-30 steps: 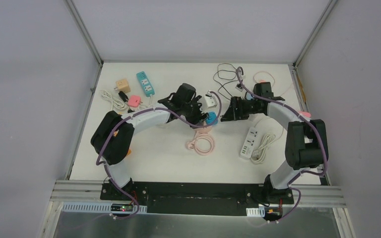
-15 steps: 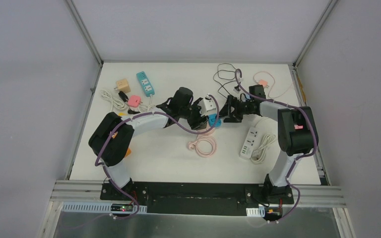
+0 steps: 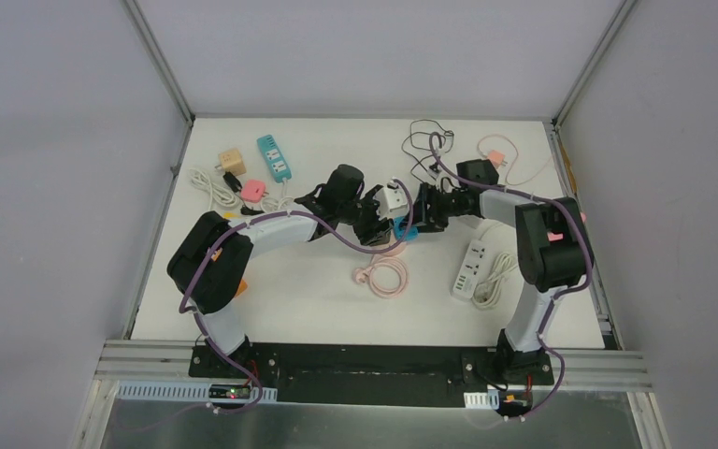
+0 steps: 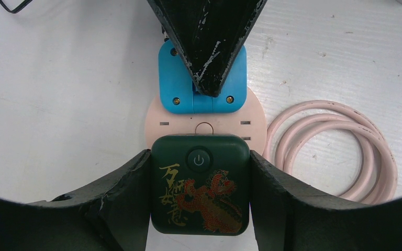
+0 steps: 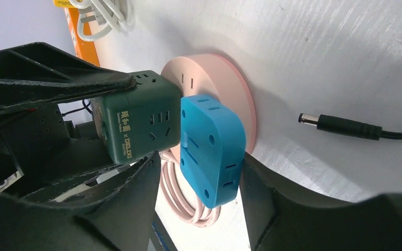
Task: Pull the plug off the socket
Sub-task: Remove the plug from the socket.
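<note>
A round pink socket point(image 4: 154, 123) lies mid-table with its pink cable point(image 3: 381, 275) coiled beside it. A dark green cube adapter point(image 4: 200, 191) with a dragon print and a blue plug point(image 4: 172, 78) sit plugged into it. My left gripper point(image 4: 200, 162) is shut on the green cube, a finger pressed on each side. My right gripper point(image 5: 201, 167) is open around the blue plug point(image 5: 212, 151): one finger touches one face, and the other stands off with a gap. From above, the two grippers point(image 3: 380, 223) point(image 3: 418, 217) meet over the socket.
A black barrel connector point(image 5: 340, 127) lies right of the socket. A white power strip point(image 3: 468, 268) lies to the right. A teal strip point(image 3: 274, 157), tan cube point(image 3: 232, 161) and pink plug point(image 3: 253, 191) sit at the back left.
My right gripper has moved left and closed in around the blue plug. My left gripper has stayed on the green cube with only a small shift.
</note>
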`<state>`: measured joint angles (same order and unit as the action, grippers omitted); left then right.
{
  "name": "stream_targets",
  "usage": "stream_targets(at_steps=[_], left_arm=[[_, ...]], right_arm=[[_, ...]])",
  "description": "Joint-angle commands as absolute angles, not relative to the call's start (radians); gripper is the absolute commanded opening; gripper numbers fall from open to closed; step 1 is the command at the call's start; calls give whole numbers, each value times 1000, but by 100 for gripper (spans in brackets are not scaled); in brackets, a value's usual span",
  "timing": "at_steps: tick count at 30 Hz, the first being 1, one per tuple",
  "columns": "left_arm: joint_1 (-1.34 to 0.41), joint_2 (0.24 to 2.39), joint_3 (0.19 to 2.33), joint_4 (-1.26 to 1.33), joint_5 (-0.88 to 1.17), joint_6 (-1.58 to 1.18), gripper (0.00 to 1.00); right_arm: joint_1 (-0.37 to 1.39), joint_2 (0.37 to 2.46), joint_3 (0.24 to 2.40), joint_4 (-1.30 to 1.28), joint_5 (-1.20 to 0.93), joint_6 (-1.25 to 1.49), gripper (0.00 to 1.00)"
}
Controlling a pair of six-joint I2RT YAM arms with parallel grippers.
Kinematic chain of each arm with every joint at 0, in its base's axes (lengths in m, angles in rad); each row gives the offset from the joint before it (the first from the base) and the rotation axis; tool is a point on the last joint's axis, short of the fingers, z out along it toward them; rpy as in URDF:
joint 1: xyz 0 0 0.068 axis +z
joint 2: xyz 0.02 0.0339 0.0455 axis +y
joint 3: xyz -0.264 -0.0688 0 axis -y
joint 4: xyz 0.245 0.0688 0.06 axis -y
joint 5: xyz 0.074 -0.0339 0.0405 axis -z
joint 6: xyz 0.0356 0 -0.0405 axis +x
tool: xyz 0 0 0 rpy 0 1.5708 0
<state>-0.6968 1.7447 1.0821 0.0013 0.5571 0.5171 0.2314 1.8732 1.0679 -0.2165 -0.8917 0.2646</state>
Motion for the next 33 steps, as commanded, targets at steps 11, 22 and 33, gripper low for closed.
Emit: stream_targets(at_steps=[11,22,33], left_arm=[[-691,1772,1062,-70,611,505,0],[-678,1758,1039,-30,628,491,0],[-678,1758,1034,-26,633,492,0]], right_arm=[[235,1792,1110,-236,-905,232,37],[268,1830,1135,-283,-871,213,38],[280,1836,1172,-403,-802,96,0]])
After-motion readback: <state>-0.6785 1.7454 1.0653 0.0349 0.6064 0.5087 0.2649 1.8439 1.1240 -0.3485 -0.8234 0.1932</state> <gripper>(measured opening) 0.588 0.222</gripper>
